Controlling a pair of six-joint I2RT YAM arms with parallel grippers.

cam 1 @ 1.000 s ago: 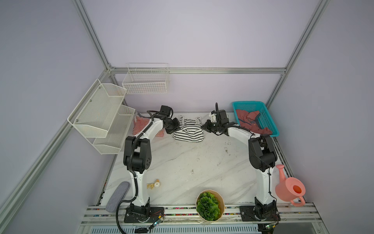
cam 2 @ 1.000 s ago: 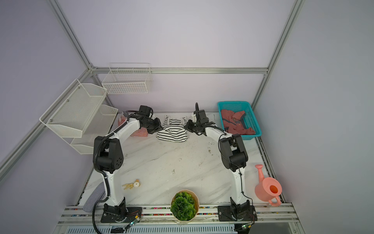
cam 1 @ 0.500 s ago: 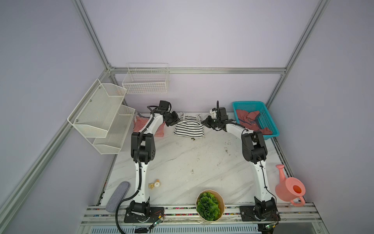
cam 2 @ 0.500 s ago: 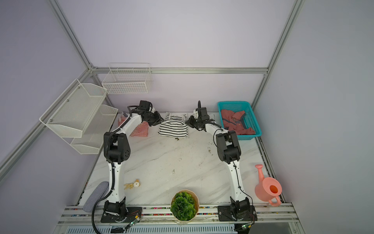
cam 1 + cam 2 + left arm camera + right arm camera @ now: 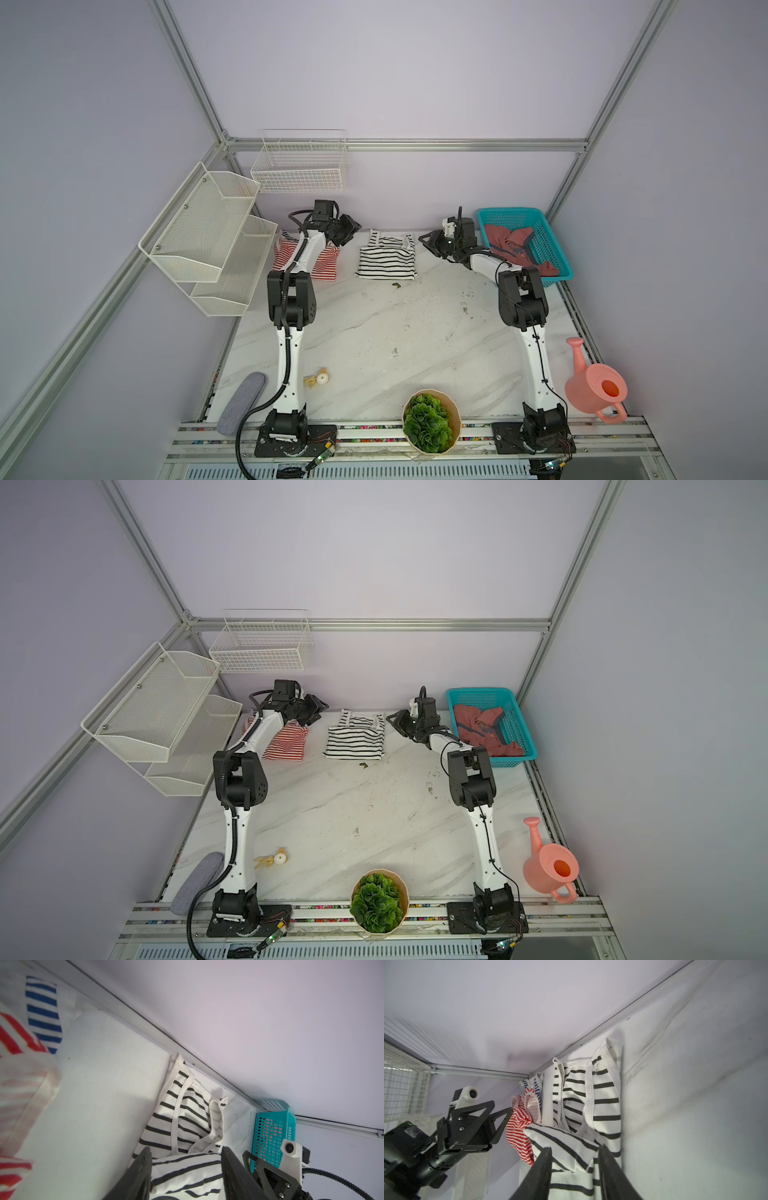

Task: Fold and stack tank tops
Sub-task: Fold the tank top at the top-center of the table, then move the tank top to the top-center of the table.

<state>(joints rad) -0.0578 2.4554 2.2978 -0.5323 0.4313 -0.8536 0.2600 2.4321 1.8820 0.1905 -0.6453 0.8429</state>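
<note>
Lying folded at the far middle of the white marbled tabletop [image 5: 374, 332], the black-and-white striped tank top [image 5: 387, 262] has its straps toward the back wall and a fold edge running across it below the neckline. The left pincer [image 5: 352, 232] hangs close beside its left strap end and the right pincer [image 5: 428, 243] close beside its right. Both stand with jaws spread, pinching nothing, and each wrist view looks out between its own dark fingers [image 5: 141, 1167] onto the striped cloth. The red-and-white striped tank top [image 5: 326, 266] lies folded near the back left, partly under the left arm, with a blue-and-white striped strap [image 5: 42, 1012] showing beside it. The dusty-red tank top [image 5: 513, 245] sits crumpled in the teal basket [image 5: 509, 211] at the back right.
</note>
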